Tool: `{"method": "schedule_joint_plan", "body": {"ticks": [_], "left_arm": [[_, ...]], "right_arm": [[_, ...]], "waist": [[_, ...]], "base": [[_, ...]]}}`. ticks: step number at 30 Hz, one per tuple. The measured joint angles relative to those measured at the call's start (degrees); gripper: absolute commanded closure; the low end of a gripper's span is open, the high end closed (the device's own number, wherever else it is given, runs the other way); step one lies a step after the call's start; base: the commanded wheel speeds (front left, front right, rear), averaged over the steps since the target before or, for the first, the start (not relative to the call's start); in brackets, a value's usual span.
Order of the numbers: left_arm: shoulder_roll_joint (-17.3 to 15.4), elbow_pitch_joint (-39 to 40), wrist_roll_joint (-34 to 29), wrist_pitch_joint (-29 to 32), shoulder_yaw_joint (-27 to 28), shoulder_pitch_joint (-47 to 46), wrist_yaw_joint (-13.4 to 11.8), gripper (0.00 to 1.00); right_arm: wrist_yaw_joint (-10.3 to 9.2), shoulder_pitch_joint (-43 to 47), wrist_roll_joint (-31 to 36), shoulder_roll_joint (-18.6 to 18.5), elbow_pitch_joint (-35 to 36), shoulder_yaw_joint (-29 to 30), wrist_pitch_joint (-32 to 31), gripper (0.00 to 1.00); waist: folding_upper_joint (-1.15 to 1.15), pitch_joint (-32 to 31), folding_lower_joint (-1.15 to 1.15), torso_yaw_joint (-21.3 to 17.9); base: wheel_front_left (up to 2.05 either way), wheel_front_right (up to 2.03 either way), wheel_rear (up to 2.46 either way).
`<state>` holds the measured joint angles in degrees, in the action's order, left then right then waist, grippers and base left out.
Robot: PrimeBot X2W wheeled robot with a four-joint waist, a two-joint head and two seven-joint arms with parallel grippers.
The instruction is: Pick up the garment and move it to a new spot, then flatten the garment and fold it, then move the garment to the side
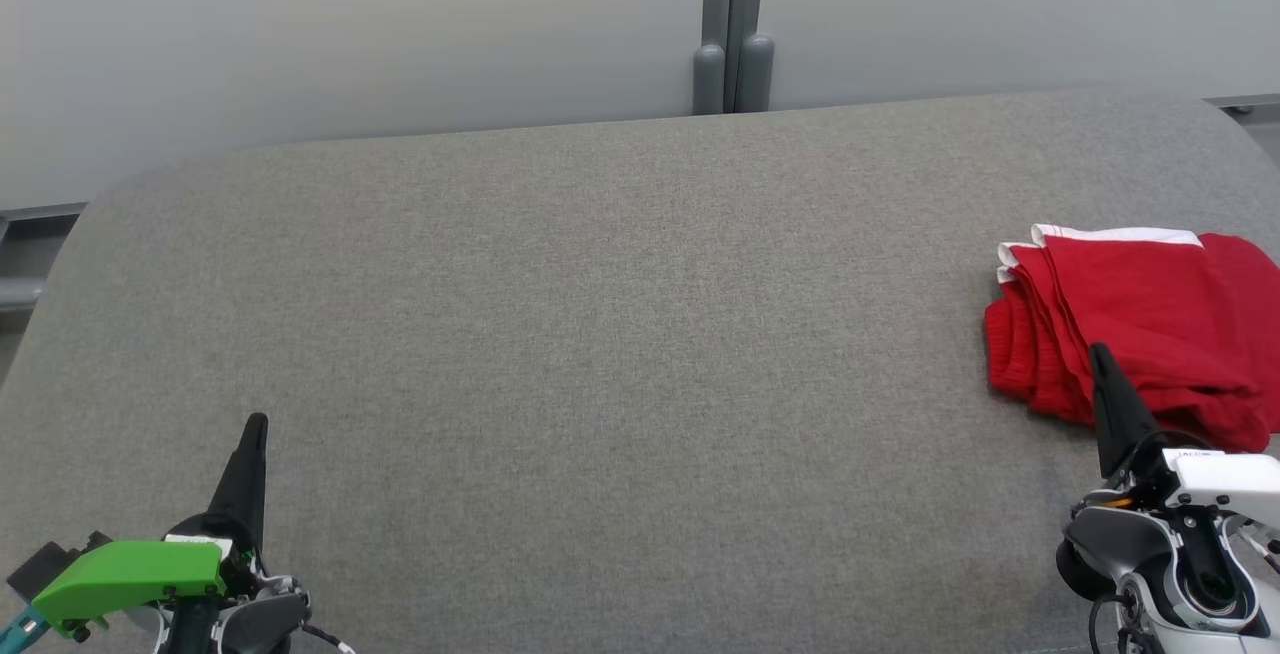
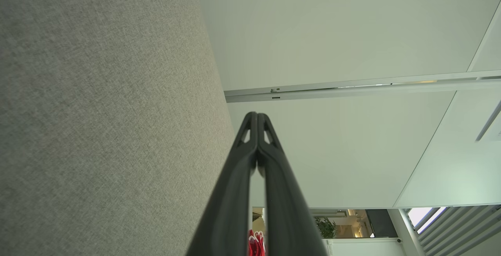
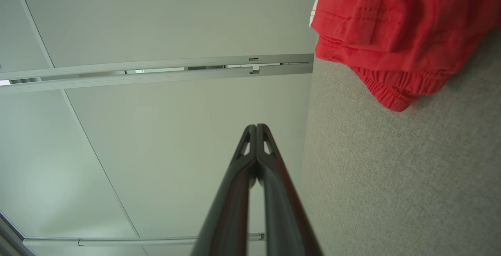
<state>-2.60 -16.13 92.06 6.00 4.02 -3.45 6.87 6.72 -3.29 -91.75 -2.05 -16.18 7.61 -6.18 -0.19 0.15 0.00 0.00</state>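
Observation:
The garment (image 1: 1140, 319) is red with white trim, folded into a compact stack at the right edge of the grey table (image 1: 600, 334). My right gripper (image 1: 1100, 354) is shut and empty, its tip over the stack's near edge in the head view. In the right wrist view the same gripper (image 3: 256, 126) points past the table's edge, and the garment (image 3: 395, 33) lies at the upper right, apart from the fingers. My left gripper (image 1: 256, 422) is shut and empty at the lower left. In the left wrist view, between that gripper's (image 2: 257, 114) fingers, a small red bit of the garment (image 2: 256, 246) shows.
The grey fabric-covered table spans the view, with rounded far corners. Behind it stand pale wall panels (image 1: 350, 24) with a grey post (image 1: 733, 34) between them. The table's edge drops off at the left and right.

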Motion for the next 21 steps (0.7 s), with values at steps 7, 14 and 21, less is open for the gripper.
{"method": "schedule_joint_plan", "body": {"ticks": [7, 14, 21], "left_arm": [[0.0, 0.0, 0.0, 0.0, 0.0, 0.0, 0.0, 1.00], [0.0, 0.0, 0.0, 0.0, 0.0, 0.0, 0.0, 1.00], [0.0, 0.0, 0.0, 0.0, 0.1, 0.0, 0.0, 1.00]], "right_arm": [[0.00, 0.0, 0.0, 0.0, 0.0, 0.0, 0.0, 1.00], [0.00, 0.0, 0.0, 0.0, 0.0, 0.0, 0.0, 1.00], [0.00, 0.0, 0.0, 0.0, 0.0, 0.0, 0.0, 1.00]], "waist": [[0.00, 0.0, 0.00, 0.0], [0.00, 0.0, 0.00, 0.0], [0.00, 0.0, 0.00, 0.0]], "base": [[0.00, 0.00, 0.00], [0.00, 0.00, 0.00], [0.00, 0.00, 0.00]]}}
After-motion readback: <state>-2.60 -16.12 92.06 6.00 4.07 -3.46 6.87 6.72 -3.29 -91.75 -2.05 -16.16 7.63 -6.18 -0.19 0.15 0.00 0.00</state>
